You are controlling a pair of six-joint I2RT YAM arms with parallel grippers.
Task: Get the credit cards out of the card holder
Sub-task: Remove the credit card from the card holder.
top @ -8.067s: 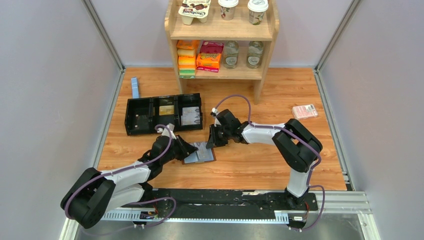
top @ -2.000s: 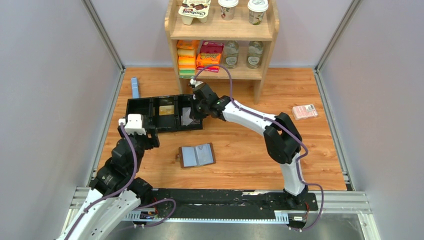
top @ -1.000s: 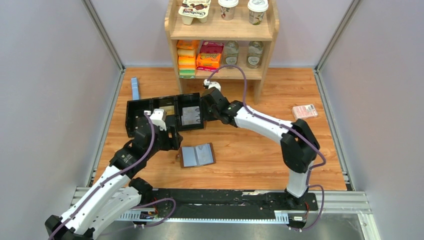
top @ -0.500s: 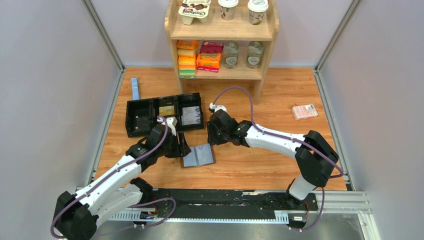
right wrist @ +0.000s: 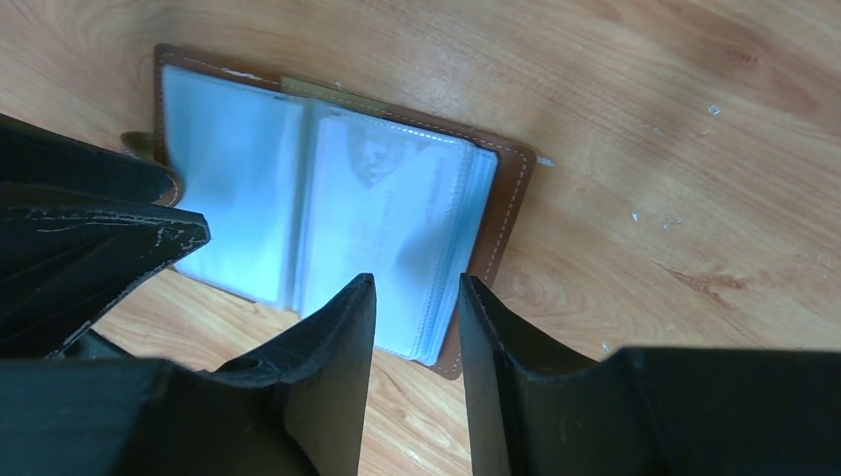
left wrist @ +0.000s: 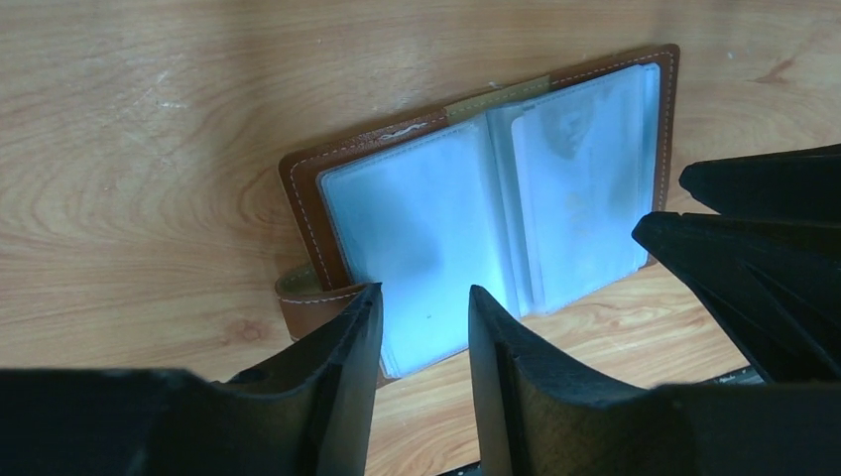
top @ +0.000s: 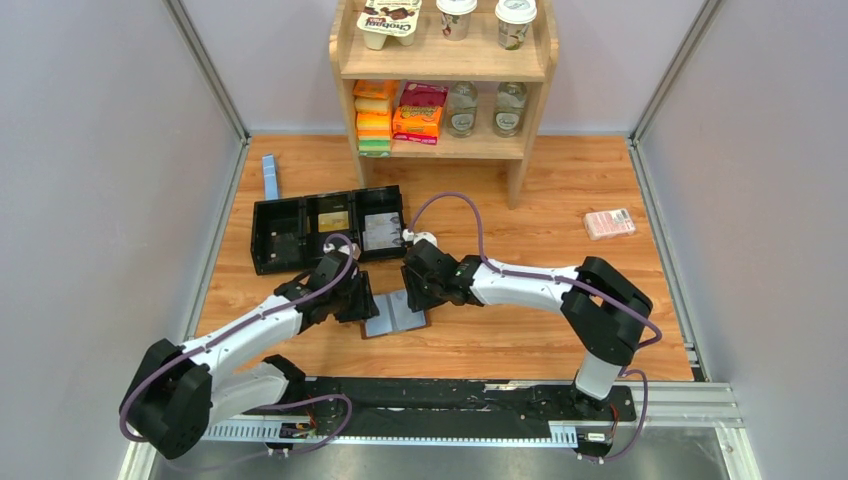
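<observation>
Since the picture of two seconds before, the right gripper (top: 412,292) has been drawn back from the black tray (top: 258,240) and the left gripper (top: 362,303) brought to the right. Both are now set at the card holder (top: 397,313), the left over its left half and the right over its right half. The card holder is laid open and flat on the wooden table, its brown edging outermost and its pale blue sleeves upward. Each gripper's fingers are held slightly parted above a sleeve, and nothing is gripped by either. The step in hand is judged to be another extraction: the left half is to be pinned down while a card is drawn from the right half. A faint print is seen through the right sleeve in the right wrist view, and it is taken, not surely, for a card left inside. The next move calls for one finger to be slid under a thin card edge without the soft sleeve being pinched along with it. In the tray beyond the card holder, pale credit cards (top: 381,233) are lodged in the nearest compartment, though their number cannot be told. Something yellowish is lodged in the middle compartment, and the contents of the farthest cannot be made out.
</observation>
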